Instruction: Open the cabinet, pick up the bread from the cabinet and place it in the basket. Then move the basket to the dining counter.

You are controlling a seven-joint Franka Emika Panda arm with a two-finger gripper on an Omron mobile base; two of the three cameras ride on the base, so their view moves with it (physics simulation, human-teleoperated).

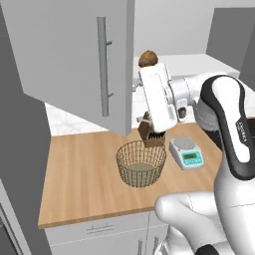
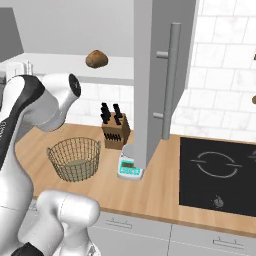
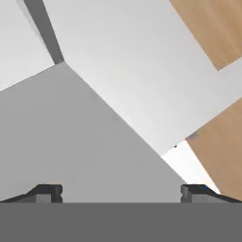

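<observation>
Bread (image 2: 96, 59) lay unpicked on the opened cabinet's (image 1: 74, 60) shelf, twelve o'clock of the empty basket (image 2: 75, 157); gripper (image 3: 120, 194) jaws spread wide, holding nothing.

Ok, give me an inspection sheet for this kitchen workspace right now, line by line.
Surface: light-wood counter below the wall cabinet.
Job's things: cabinet door swung open; bread on the cabinet shelf; wire basket on the counter, nothing in it.
Clutter: knife block and kitchen scale beside the basket.
Grippers: gripper open, fingers wide apart, holding nothing.
Cables: nothing seen.
Surroundings: black cooktop, white tile backsplash.
</observation>
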